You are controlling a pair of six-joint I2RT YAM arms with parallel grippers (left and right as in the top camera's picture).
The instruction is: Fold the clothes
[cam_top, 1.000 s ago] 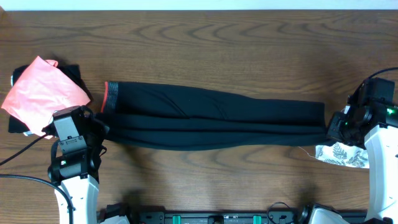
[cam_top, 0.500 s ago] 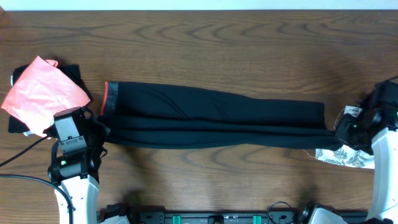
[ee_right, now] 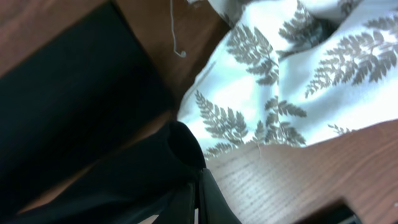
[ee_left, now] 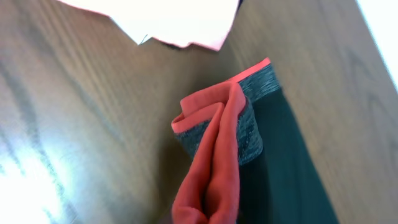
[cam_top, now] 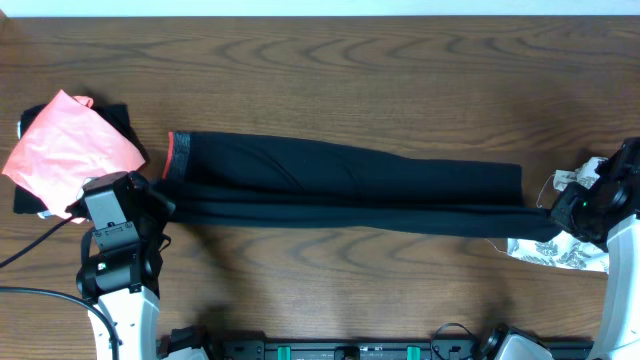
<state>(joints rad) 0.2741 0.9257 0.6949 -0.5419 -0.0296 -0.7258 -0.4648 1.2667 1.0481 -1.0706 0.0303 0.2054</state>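
Our left gripper [cam_top: 165, 207] and right gripper [cam_top: 550, 212] each clamp an end of the black leggings [cam_top: 350, 185]; a pink cloth [cam_top: 65, 150] lies at the desk's [cam_top: 350, 70] left edge, a leaf-print cloth [cam_top: 555, 250] at its right.

We identify this site as a robotics laboratory bench. A dark wood-grain table [cam_top: 330, 60] has two white arms, the left arm [cam_top: 122, 310] and the right arm [cam_top: 620, 280], at its near edge. A black mounting rail [cam_top: 320, 349] with green clips runs between them, and a black cable [cam_top: 25, 290] trails from the left arm off the left side.
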